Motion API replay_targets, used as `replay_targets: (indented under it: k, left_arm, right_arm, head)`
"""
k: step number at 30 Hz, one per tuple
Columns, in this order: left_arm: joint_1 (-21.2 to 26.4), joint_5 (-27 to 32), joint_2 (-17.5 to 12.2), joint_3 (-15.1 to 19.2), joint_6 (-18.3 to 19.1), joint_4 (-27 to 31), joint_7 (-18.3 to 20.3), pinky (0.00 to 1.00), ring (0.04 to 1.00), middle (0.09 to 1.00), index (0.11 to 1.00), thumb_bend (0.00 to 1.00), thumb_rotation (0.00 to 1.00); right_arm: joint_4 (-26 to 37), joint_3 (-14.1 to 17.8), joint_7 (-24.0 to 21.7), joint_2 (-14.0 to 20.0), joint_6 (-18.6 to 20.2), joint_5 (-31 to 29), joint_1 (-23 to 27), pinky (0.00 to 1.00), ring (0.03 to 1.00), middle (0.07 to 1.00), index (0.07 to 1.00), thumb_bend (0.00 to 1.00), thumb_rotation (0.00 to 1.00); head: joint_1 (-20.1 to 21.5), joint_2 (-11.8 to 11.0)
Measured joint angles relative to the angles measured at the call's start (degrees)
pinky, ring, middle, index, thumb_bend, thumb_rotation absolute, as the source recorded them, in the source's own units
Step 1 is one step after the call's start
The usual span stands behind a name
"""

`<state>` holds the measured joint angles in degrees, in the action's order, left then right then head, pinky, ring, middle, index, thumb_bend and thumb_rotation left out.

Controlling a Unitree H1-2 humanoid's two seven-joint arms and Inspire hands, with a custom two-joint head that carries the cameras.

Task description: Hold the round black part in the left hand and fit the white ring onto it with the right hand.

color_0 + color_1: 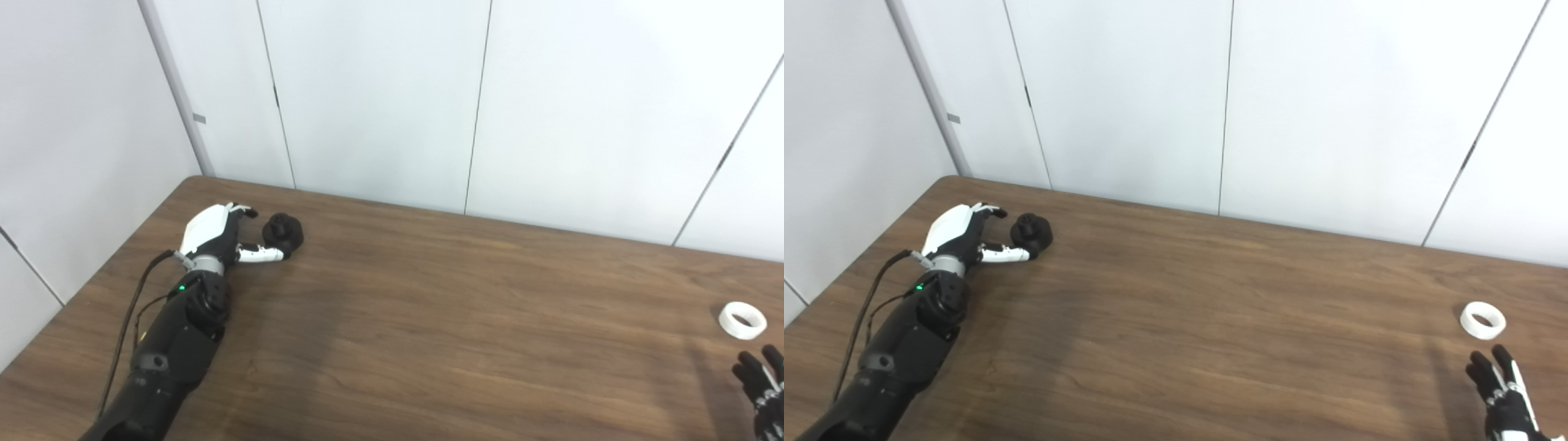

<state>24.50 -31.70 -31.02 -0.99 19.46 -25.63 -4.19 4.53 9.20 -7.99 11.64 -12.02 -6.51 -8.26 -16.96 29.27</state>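
Note:
The round black part (pixel 283 233) sits on the wooden table (pixel 429 318) at the far left. My left hand (pixel 223 236) is open beside it, fingers above and thumb below, the thumb tip touching or nearly touching the part. The white ring (pixel 742 320) lies flat on the table at the far right. My right hand (pixel 1503 398) is open and empty, fingers spread, just in front of the ring and apart from it. Only part of it shows in the left eye view (pixel 762 380).
White wall panels (pixel 380 98) stand right behind the table's back edge. The table's left edge runs close to my left arm (pixel 171 349). A black cable (pixel 125 324) hangs along that arm.

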Motion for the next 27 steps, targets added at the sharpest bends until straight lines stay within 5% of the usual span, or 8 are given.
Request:
replay_targets:
  k: [27]
  left_arm:
    - [4.44,4.70,-0.09,-2.27,0.39,-4.01,2.19,1.00,1.000,0.952,0.804,0.99,0.38]
  right_arm:
    - [0.57,0.08,0.49,-0.27,-0.06,1.31,-0.29,1.00,0.920,0.926,0.978,0.58,1.00]
  head:
    - [0.79,0.09]
